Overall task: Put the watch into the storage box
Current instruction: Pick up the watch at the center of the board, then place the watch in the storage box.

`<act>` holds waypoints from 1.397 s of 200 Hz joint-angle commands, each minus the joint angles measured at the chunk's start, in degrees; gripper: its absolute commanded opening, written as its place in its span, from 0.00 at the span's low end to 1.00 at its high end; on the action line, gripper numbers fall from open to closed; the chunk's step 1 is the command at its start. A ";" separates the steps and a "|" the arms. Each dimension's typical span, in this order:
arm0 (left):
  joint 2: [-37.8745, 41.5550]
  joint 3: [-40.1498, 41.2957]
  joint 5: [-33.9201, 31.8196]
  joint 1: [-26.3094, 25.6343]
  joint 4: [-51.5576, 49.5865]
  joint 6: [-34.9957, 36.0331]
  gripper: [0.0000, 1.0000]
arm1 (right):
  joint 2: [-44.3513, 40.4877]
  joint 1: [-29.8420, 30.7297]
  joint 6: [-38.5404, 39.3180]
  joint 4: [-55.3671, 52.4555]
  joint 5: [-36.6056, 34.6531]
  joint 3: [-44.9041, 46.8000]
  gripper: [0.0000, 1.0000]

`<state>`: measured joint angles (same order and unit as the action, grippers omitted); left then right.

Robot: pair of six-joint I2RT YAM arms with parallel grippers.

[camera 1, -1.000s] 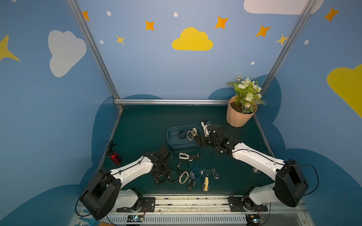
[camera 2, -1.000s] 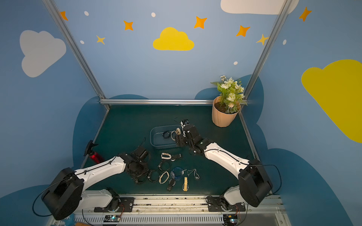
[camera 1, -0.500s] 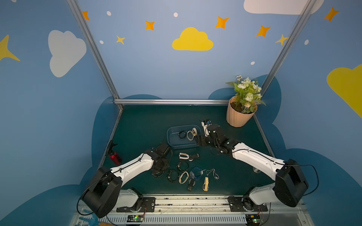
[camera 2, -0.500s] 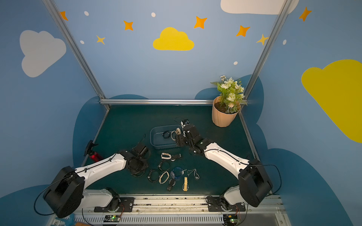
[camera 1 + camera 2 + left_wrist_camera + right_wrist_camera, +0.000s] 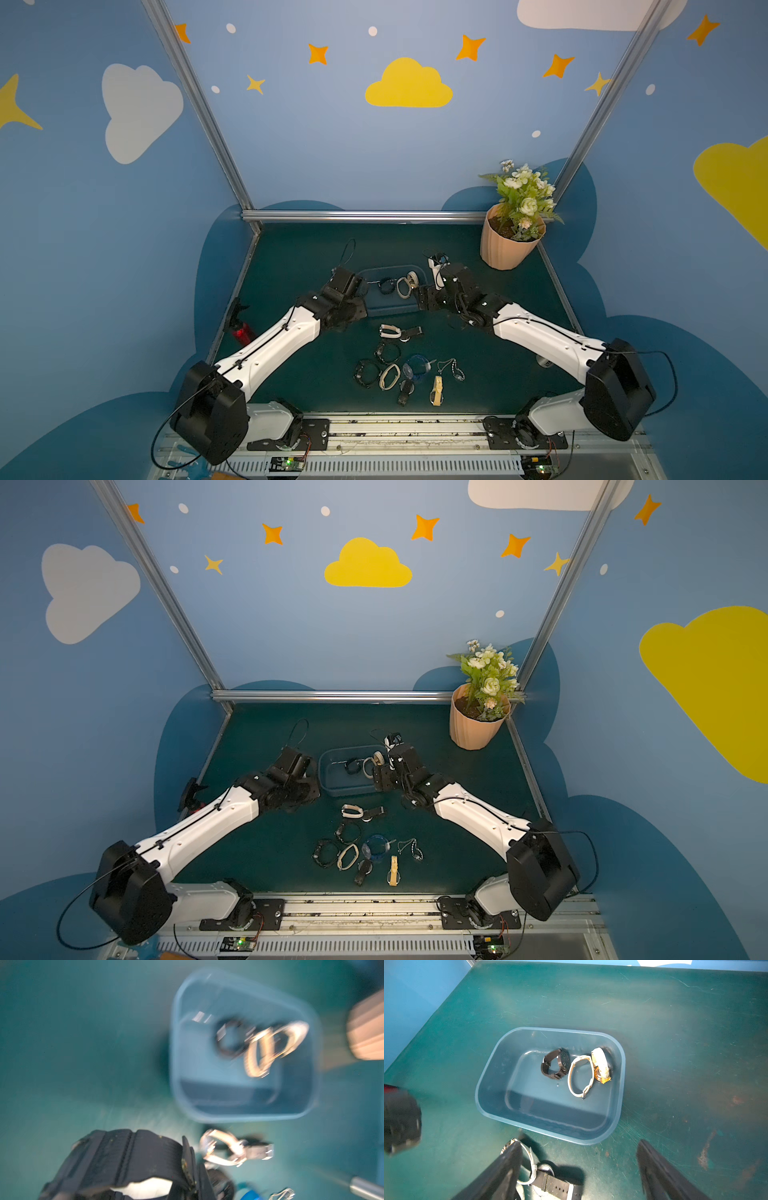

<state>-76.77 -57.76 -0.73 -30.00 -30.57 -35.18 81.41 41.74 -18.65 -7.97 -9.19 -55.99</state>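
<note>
Blue-grey plastic storage box (image 5: 537, 1095), round-cornered, holds a looped black watch (image 5: 555, 1065).

Sky-blue walls (image 5: 332, 145) close in three sides, painted with a yellow cloud (image 5: 408, 85), a white cloud (image 5: 137, 108) and orange four-pointed stars (image 5: 470, 47). Silver aluminium posts (image 5: 199, 108) rise at the two far corners, joined low by a silver crossbar (image 5: 365, 215). The dark green desk (image 5: 316, 257) is scuffed, with rusty marks (image 5: 706, 1153). A ribbed peach flower pot (image 5: 505, 249) with white flowers stands in its far right corner.
</note>
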 commanded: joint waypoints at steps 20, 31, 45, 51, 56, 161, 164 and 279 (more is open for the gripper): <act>-10.13 -11.21 0.95 0.38 5.16 10.32 0.04 | -4.11 0.12 -1.68 -1.36 -3.15 1.91 0.87; -13.18 -14.38 1.02 0.37 5.17 11.94 0.04 | -5.01 0.10 -1.94 -1.95 -3.52 2.19 0.87; -16.86 -18.45 1.13 0.62 4.82 13.20 0.04 | -6.02 0.02 -2.09 -2.54 -3.77 2.54 0.87; -18.42 -19.73 1.42 0.64 4.97 13.82 0.04 | -6.45 0.02 -2.14 -2.75 -3.95 2.71 0.87; -19.67 -21.04 1.54 0.59 5.07 14.22 0.04 | -6.78 0.10 -2.12 -2.69 -4.11 3.00 0.87; -33.20 -24.63 8.12 2.84 9.58 12.59 0.04 | -8.96 -0.54 -1.82 -2.93 -5.49 4.18 0.87; -33.42 -24.71 8.12 2.79 9.50 12.74 0.04 | -8.85 -0.58 -1.80 -3.06 -5.28 4.01 0.87; -32.98 -24.92 12.47 4.58 12.59 10.80 0.49 | -9.41 -0.61 -2.34 -3.36 -5.54 4.52 0.87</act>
<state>-113.45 -81.54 8.95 -25.52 -19.20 -23.53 73.19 41.34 -20.67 -10.74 -14.15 -51.94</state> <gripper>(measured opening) 0.394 0.871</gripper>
